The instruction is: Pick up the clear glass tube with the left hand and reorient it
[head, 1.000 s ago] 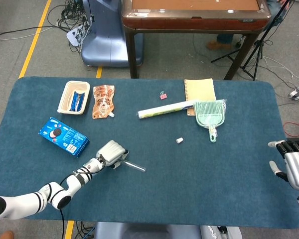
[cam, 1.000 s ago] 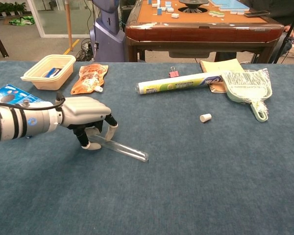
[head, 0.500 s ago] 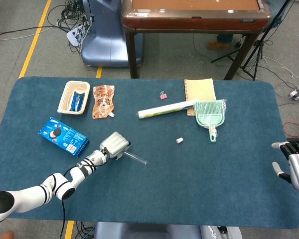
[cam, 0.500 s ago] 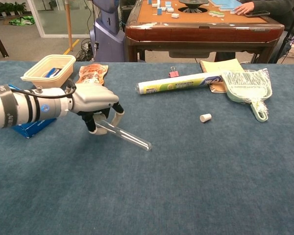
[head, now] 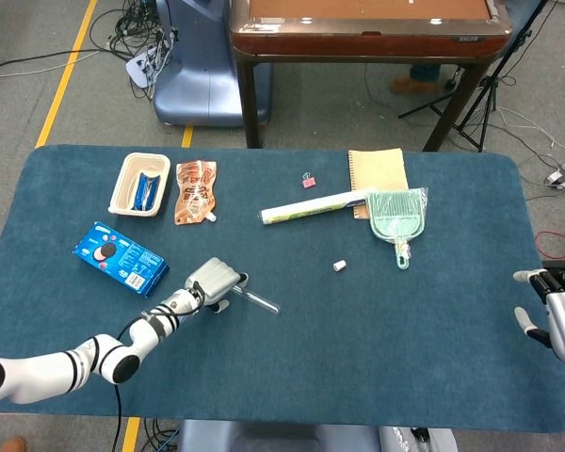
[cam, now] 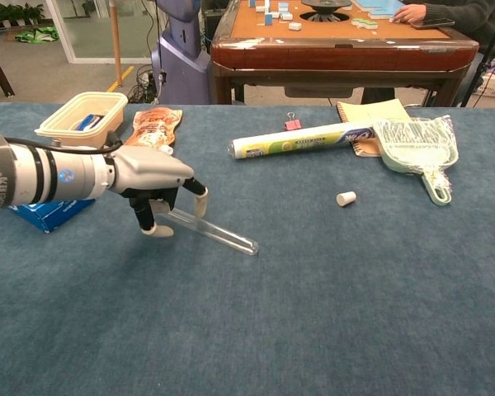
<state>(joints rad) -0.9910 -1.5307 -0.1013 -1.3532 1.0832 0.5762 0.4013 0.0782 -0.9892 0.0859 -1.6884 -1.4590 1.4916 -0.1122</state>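
Observation:
The clear glass tube [cam: 219, 236] [head: 260, 301] slants across the blue table, its near end under my left hand [cam: 153, 184] [head: 214, 281]. That hand pinches the tube's left end between its fingers, and the tube's free end points right toward the table's middle. Whether the free end touches the cloth is unclear. My right hand [head: 557, 315] hovers at the table's far right edge in the head view, fingers apart, holding nothing.
A blue snack box [head: 121, 257] lies left of my left hand. Behind it are a cream tray [cam: 81, 115], an orange pouch [cam: 149, 132], a rolled tube of bags [cam: 301, 140], a green dustpan [cam: 417, 147], a notebook [head: 377, 170] and a small white cap [cam: 345, 198].
My left hand has moved the tube only slightly. The tube's tilt has shifted. The right hand has barely moved.

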